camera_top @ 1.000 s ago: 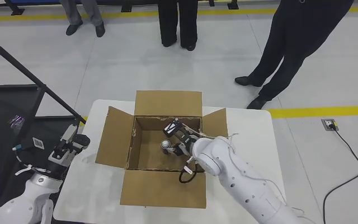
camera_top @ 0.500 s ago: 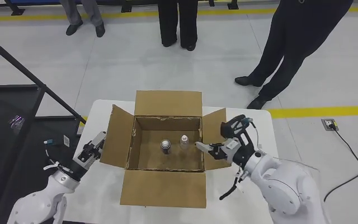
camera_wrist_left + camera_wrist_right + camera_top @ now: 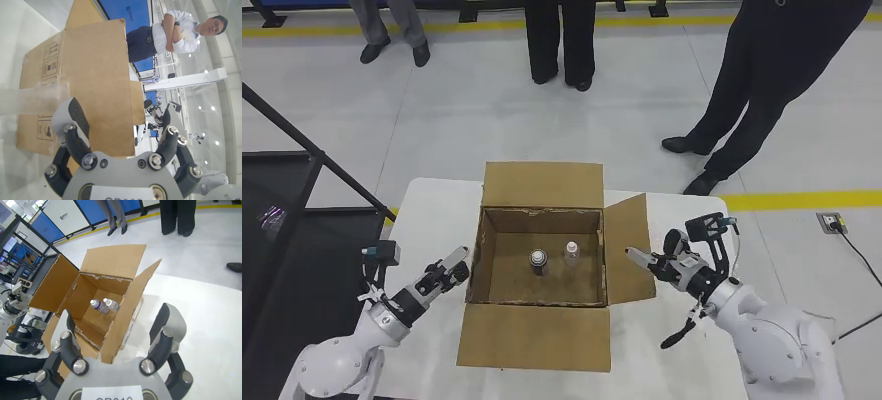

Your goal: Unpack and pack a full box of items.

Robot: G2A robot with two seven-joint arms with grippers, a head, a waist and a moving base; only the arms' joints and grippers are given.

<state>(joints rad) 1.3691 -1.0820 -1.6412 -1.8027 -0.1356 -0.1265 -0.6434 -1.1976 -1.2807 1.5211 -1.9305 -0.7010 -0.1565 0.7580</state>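
White surface [image 3: 692, 215] carries open cardboard box [image 3: 542, 185], side flaps raised. On box floor, about midway between near and far walls, spray can [image 3: 538, 261] and small white-capped bottle [image 3: 571, 249] are seen upright, just beside each other, long axes vertical. Left gripper [image 3: 455, 266] is placed outside left flap, jaws spread, nothing held. Right gripper [image 3: 647, 256] is placed outside right flap, jaws spread, empty. Bottle is judged nearer right arm, can about midway. Flaps stand between grippers and contents, so entry from above is judged necessary.
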